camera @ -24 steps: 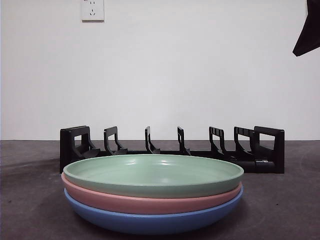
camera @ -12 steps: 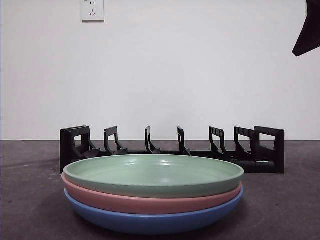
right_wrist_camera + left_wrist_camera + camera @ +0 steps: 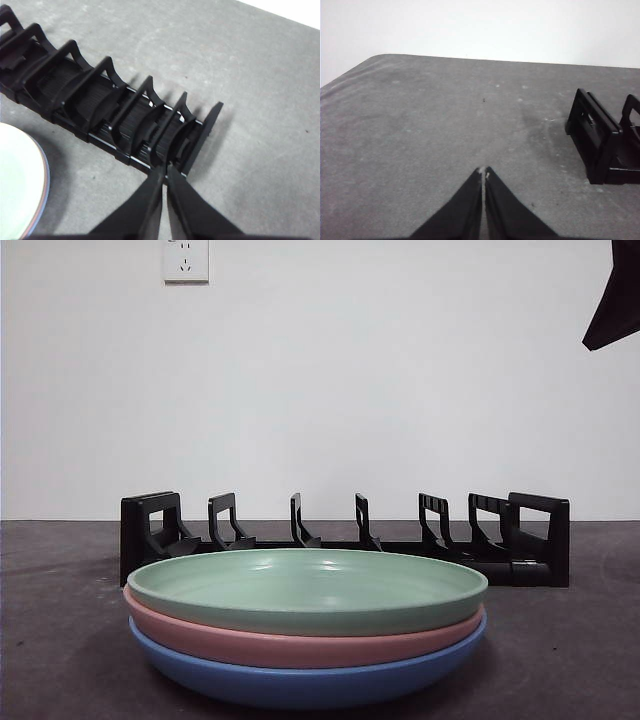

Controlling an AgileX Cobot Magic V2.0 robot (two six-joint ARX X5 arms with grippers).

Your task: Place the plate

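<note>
- Three plates sit stacked on the dark table (image 3: 50, 640), close to the front camera: the green plate (image 3: 307, 590) on top, the pink plate (image 3: 300, 643) under it, the blue plate (image 3: 305, 680) at the bottom touching the table.
- Just behind the stack stands the black plate rack (image 3: 345, 537), a long row of upright dividers with every slot bare.
- On the white wall, up high, there's a wall socket (image 3: 185, 259).
- A black arm tip (image 3: 612, 300) pokes in at the top corner of the front view, well above everything; it is the right arm.
- Right gripper (image 3: 165, 167): jaws clenched together on nothing, hanging over one end of the rack, with the stack's edge showing off to one side in its wrist view.
- Left gripper (image 3: 483, 172): jaws pressed tight too, nothing between them, hovering above bare table, with the rack's other end near it.
- Neither gripper touches a plate.
</note>
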